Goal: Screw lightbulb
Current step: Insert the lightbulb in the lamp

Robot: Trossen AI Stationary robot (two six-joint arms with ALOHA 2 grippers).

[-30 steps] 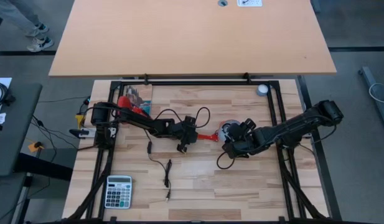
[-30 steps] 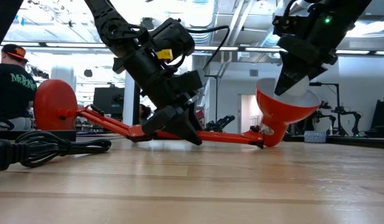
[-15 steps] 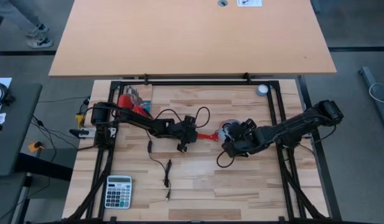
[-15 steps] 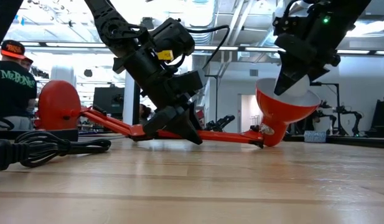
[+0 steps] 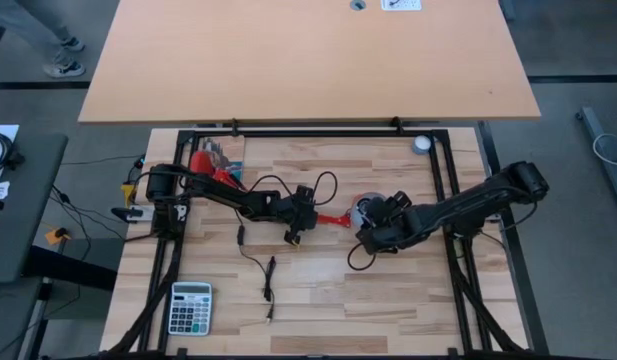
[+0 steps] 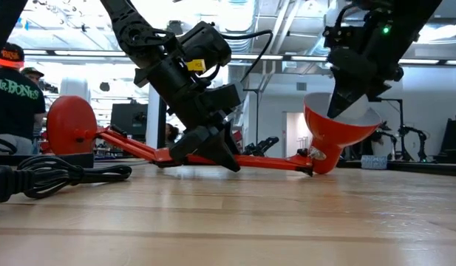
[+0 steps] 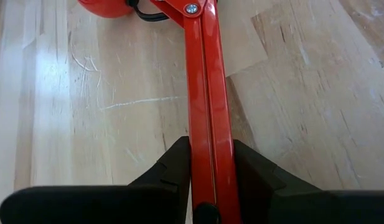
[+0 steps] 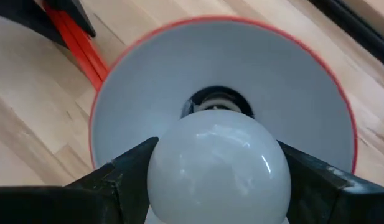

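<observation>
Right claw (image 8: pixel 216 180) w/ lightbulb (image 8: pixel 218 165) over wood table (image 5: pixel 388 300).

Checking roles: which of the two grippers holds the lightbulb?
The right gripper holds the lightbulb inside the lamp shade; the left gripper clamps the red lamp arm.

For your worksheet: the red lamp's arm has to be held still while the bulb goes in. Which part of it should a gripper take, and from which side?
Probably the straight red lamp arm at mid-length, from above, one finger on each flat side. It lies low along the table, thin and even, as the left gripper clamps it now. The right gripper holds the lightbulb at the shade.
</observation>
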